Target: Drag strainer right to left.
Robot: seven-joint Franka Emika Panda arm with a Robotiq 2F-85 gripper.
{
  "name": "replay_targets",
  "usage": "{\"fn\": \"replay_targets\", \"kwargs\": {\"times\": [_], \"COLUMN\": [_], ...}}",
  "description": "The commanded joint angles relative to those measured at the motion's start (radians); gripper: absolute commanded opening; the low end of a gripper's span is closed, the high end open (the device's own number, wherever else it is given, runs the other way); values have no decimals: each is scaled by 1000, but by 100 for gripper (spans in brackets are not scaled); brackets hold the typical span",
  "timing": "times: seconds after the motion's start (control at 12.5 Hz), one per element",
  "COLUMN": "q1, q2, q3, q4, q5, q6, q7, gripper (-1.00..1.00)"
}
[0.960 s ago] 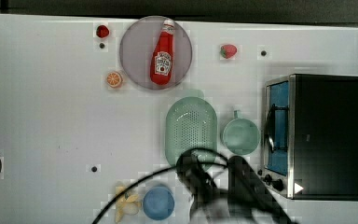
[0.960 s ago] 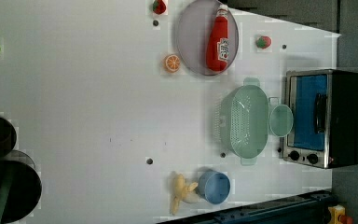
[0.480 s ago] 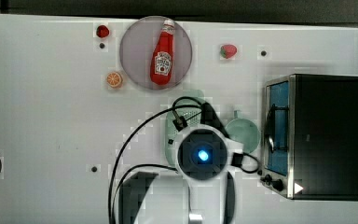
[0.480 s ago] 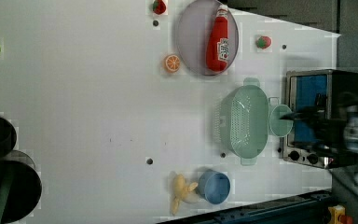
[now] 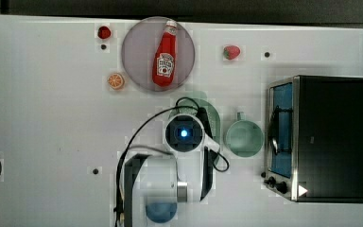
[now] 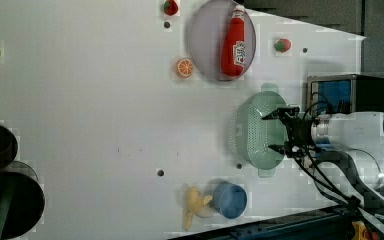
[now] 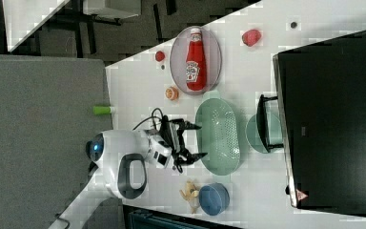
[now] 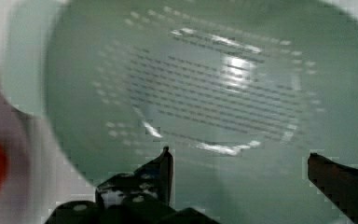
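Hanging over the strainer (image 6: 257,131) is the gripper (image 6: 276,131), with its two black fingers spread wide apart and holding nothing. In the left view the fingertips are over the middle of the basket, and I cannot tell if they touch it.

The strainer is a big, pale green oval basket made of smooth plastic. Its bottom is dotted with rows of tiny holes, which the wrist view shows up close, with shiny spots of light on it. It has a small flat tab at each end. It sits on the white table (image 6: 80,100), between the round grey plate (image 6: 215,40) and the small blue bowl (image 6: 230,200). In the right view, the round green cup (image 7: 253,133) is just beside it, and next to the cup stands a boxy black and silver toaster oven (image 7: 333,119) with a dark handle.

On the plate lies a red ketchup bottle (image 6: 234,44) with a white cap. Its label is white and red, but the words are too blurry to read. Near the plate are a slice of orange (image 6: 184,67), a strawberry (image 6: 281,45) and another small red fruit (image 6: 170,7). A yellow banana (image 6: 192,205) lies touching the blue bowl.

The robot's arm (image 6: 360,132) is white and rounded, with a glowing blue light at the end and black cables looping off it.
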Motion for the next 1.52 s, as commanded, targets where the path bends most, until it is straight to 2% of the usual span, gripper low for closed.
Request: {"fn": "replay_targets", "kwargs": {"times": [0.08,0.4,0.64,0.8,1.52], "q1": [0,12,17,29,151], "q2": [63,182,234,247,260], "q3": [10,14,16,23,56], "q4": [-15,-14,-13,-7,13], "q5": [-16,-16,-15,-15,-14], "q6": [116,268,313,325,300], "q7": [143,143,149,225,328], "gripper": [100,100,100,100,100]}}
